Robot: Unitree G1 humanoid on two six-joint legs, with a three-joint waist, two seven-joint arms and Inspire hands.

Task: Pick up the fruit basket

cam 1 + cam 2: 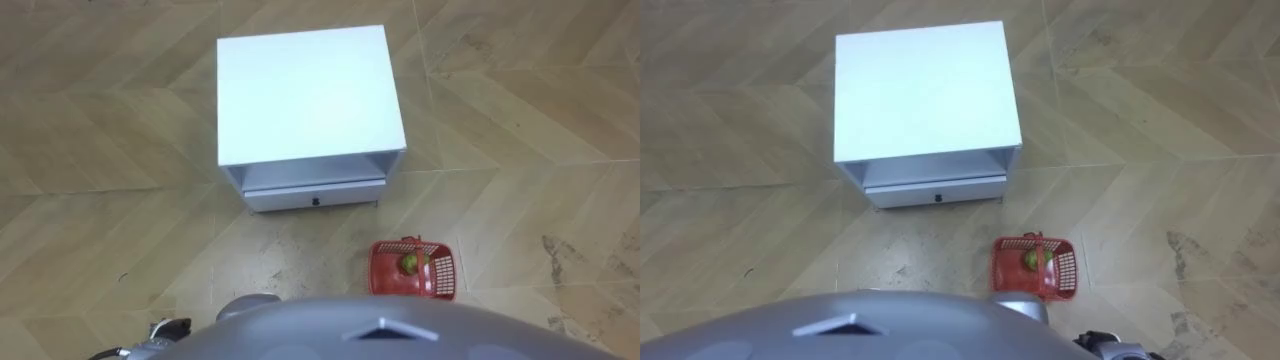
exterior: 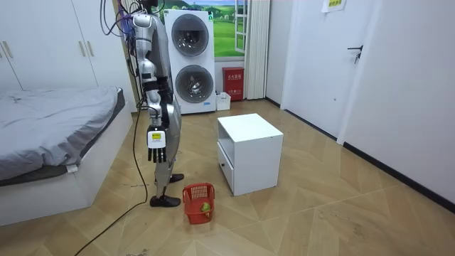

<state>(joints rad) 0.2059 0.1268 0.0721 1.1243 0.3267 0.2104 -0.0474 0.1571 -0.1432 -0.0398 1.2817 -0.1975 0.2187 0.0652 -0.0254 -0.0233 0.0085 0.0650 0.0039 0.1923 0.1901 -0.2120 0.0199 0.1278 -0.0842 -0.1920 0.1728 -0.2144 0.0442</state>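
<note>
From the head camera, the robot's own chest hides the bottom of the scene. A dark part at the lower left edge seems to be the left hand [image 1: 168, 329]. It is cut off by the chest and the frame, so I cannot tell how it is held. Ahead and to the right of it, the basket [image 1: 384, 272] stands on the floor [image 1: 520, 120], its near rim almost at the chest's outline. A green fruit [image 1: 409, 262] lies inside, half hidden by the mesh and handle. Further ahead stands the cabinet [image 1: 305, 95], its top bare. Its drawer [image 1: 315, 193] is closed under an open slot whose depth is in shade. Bare floor runs between cabinet and basket and on every side of the basket.

In the room view the robot stands upright between the bed [image 2: 57, 135] and the cabinet. Its right hand [image 2: 156, 147] hangs by the hip with straight fingers pointing down, holding nothing. The basket sits on the floor well below this hand and slightly ahead, beside the feet, apart from both feet and cabinet. The body hides the left arm. Behind the hand stand the washers [image 2: 190, 60]. Beyond the cabinet the floor is open as far as the door [image 2: 320, 57].
</note>
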